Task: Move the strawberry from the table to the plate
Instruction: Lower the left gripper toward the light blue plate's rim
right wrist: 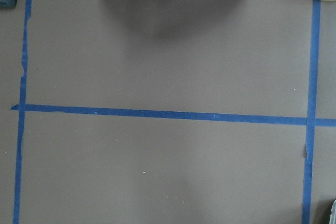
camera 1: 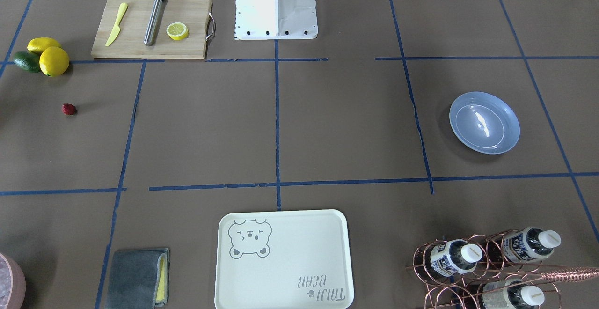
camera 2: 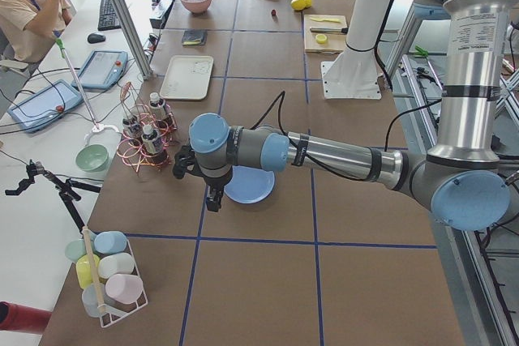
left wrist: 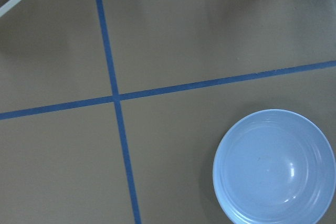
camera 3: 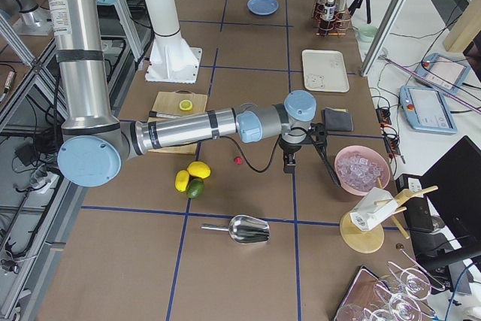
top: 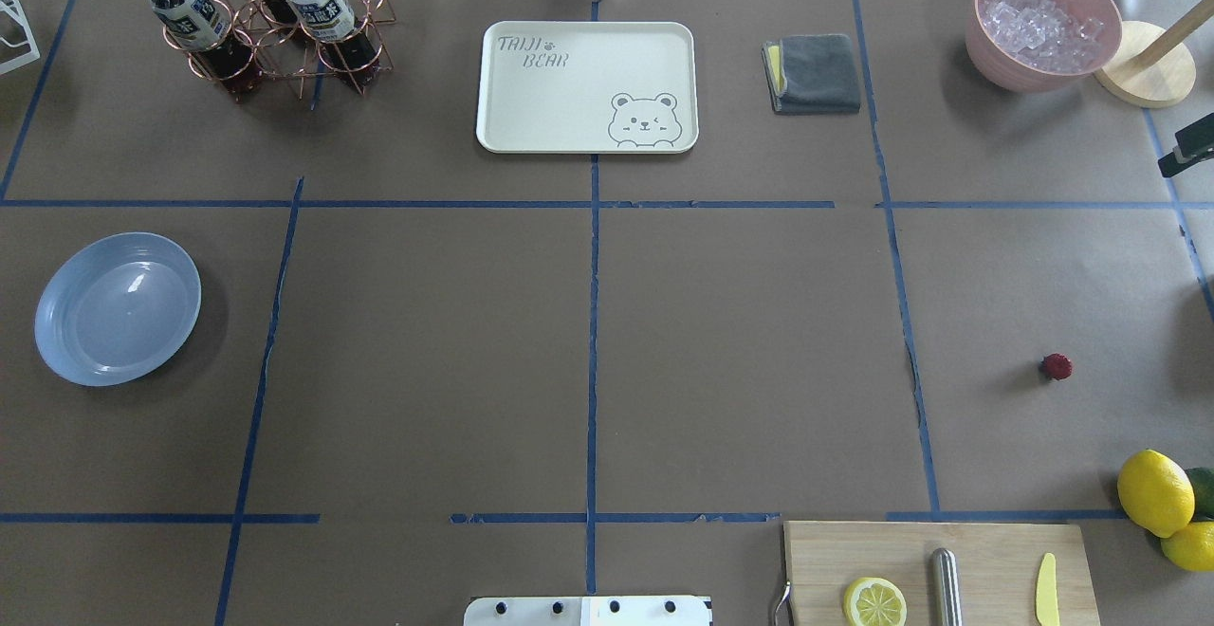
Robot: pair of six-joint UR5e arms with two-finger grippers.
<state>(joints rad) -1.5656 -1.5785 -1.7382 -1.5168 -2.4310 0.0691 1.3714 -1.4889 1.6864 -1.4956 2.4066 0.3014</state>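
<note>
The strawberry, a small dark-red berry, lies alone on the brown paper table on the robot's right side. The light-blue plate rests empty on the robot's left side. In the exterior left view my left gripper hangs over the edge of the plate. In the exterior right view my right gripper hovers a short way from the strawberry, toward the pink bowl. Both grippers are open. A fingertip of the right one shows at the right edge of the overhead view; neither shows in the front view.
A chopping board holds a lemon half, a metal rod and a yellow knife. Two lemons and an avocado sit beside it. Farther off are the bear tray, a grey cloth, a pink ice bowl, a bottle rack and a metal scoop.
</note>
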